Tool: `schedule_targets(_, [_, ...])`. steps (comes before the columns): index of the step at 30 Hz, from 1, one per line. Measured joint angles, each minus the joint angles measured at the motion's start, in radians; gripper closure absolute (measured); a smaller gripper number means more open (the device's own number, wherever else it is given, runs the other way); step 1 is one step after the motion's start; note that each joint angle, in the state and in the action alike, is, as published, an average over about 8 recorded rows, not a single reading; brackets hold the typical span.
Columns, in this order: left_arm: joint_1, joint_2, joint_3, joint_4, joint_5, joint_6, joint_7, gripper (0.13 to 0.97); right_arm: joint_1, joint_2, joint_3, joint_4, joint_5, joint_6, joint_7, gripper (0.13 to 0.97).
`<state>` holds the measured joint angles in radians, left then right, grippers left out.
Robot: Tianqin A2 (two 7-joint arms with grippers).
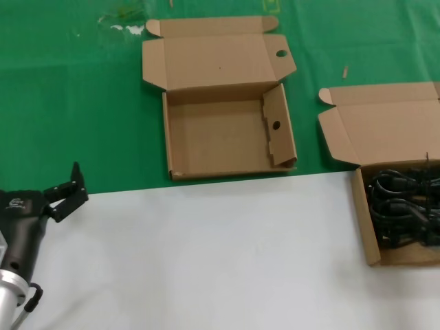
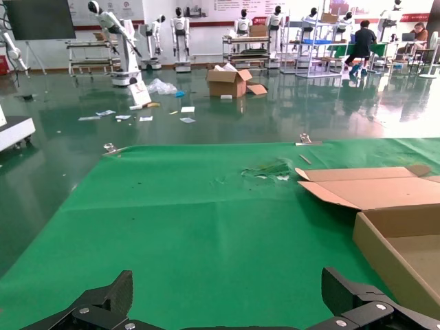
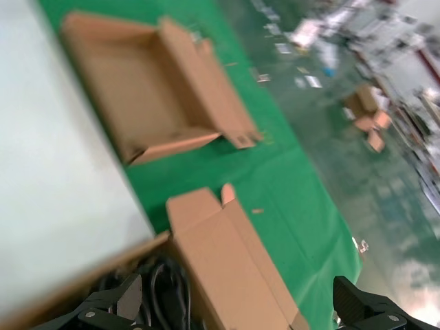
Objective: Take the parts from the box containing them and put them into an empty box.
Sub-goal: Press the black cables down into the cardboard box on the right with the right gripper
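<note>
While all glossy black coiled power cords (image 1: 405, 206) remain at three o'clock, holed brown cardboard box (image 1: 223, 141) sits bare; both jaws released.

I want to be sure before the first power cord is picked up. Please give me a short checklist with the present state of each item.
1. Power cords lie in their cardboard box: ok.
2. Lid of that box is open: ok.
3. Empty cardboard box with the holed flap is open, nothing inside: ok.
4. Right gripper is open but not yet above the cords: not ok.
5. Right gripper holds a cord: not ok, nothing between its fingers.
6. Left gripper is open, low on the left, away from both boxes: ok.
</note>
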<state>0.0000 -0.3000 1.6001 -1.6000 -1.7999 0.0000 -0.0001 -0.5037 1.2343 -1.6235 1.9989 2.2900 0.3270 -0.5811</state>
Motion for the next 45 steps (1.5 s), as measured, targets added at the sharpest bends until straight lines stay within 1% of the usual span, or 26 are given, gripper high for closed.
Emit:
schedule_targets(7, [0.0, 0.0, 0.0, 0.0, 0.0, 0.0, 0.0, 0.132, -0.3, 0.066, 0.3, -0.044, 0.13, -0.079, -0.262, 0.129])
schedule_targets(11, [0.0, 0.0, 0.0, 0.0, 0.0, 0.0, 0.0, 0.132, -0.462, 0.098, 0.453, -0.088, 0.207, -0.121, -0.365, 0.129])
schedule_targets(14, [0.0, 0.0, 0.0, 0.0, 0.0, 0.0, 0.0, 0.132, -0.547, 0.13, 0.518, -0.117, 0.241, -0.134, -0.39, 0.129])
schedule_targets(17, [0.0, 0.0, 0.0, 0.0, 0.0, 0.0, 0.0, 0.132, -0.572, 0.169, 0.516, -0.143, 0.244, -0.136, -0.371, 0.129])
schedule_targets(20, [0.0, 0.0, 0.0, 0.0, 0.0, 0.0, 0.0, 0.132, -0.545, 0.216, 0.455, -0.162, 0.215, -0.127, -0.307, 0.129])
schedule_targets(25, [0.0, 0.0, 0.0, 0.0, 0.0, 0.0, 0.0, 0.132, -0.441, 0.279, 0.303, -0.181, 0.125, -0.114, -0.168, 0.129])
schedule_targets(27, [0.0, 0.0, 0.0, 0.0, 0.0, 0.0, 0.0, 0.132, -0.374, 0.281, 0.234, -0.188, 0.1, -0.122, -0.145, 0.129])
schedule_targets(29, [0.0, 0.0, 0.0, 0.0, 0.0, 0.0, 0.0, 0.132, -0.291, 0.267, 0.164, -0.197, 0.091, -0.139, -0.153, 0.129])
schedule_targets(32, [0.0, 0.0, 0.0, 0.0, 0.0, 0.0, 0.0, 0.132, -0.151, 0.22, 0.063, -0.215, 0.108, -0.174, -0.221, 0.129])
schedule_targets(35, [0.0, 0.0, 0.0, 0.0, 0.0, 0.0, 0.0, 0.132, -0.013, 0.162, -0.025, -0.237, 0.157, -0.203, -0.33, 0.142])
schedule_targets(41, [0.0, 0.0, 0.0, 0.0, 0.0, 0.0, 0.0, 0.132, 0.253, 0.071, -0.225, -0.287, 0.316, -0.216, -0.567, 0.163])
schedule_targets(45, [0.0, 0.0, 0.0, 0.0, 0.0, 0.0, 0.0, 0.132, 0.42, 0.049, -0.389, -0.317, 0.4, -0.204, -0.656, 0.213])
